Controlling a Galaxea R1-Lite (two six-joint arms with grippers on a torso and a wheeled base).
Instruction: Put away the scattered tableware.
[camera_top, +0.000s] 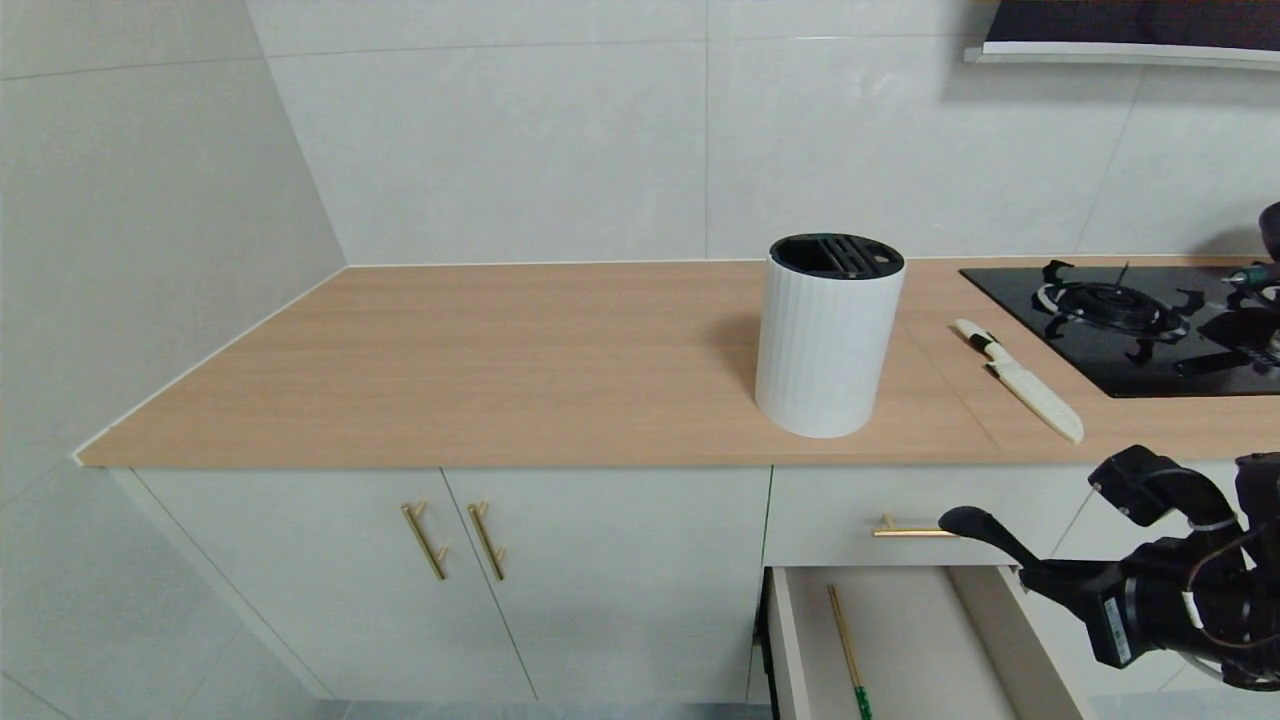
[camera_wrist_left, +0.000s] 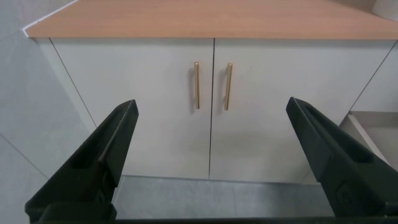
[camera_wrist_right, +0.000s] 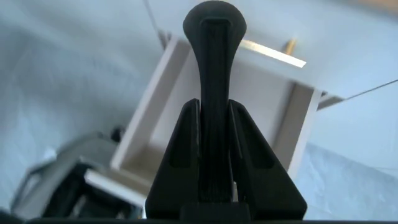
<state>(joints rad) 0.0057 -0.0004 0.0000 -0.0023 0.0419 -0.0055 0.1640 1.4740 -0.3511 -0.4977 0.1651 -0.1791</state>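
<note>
Trouble from here centres on the knife (camera_top: 1018, 381), the one piece of tableware you have lying loose on the countertop (camera_top: 500, 360). It rests flat between the white holder (camera_top: 826, 340) and the stove (camera_top: 1120, 320), with its blade end pointing at the counter's front edge and close to it. Your right gripper (camera_top: 968, 521) hangs below counter height over the open drawer (camera_top: 788, 640), its fingers closed with a long black object between them. Your left gripper (camera_wrist_left: 211, 107) is spread wide and empty, facing the cabinet doors (camera_wrist_left: 155, 106). Chopsticks (camera_top: 847, 645) lie in the drawer.

If you raise the right arm straight up from where it is, you may clip the counter edge or the brass handle (camera_top: 910, 531) just above the drawer. A flat, thin knife gives you little to pinch. A grasp that lands on the blade rather than the grip could slip, and a nudge toward you could send it off the edge into the drawer or onto the floor. If you aim poorly at the slots in the holder's black top, you may tip the holder, which also stands near the front edge.
</note>
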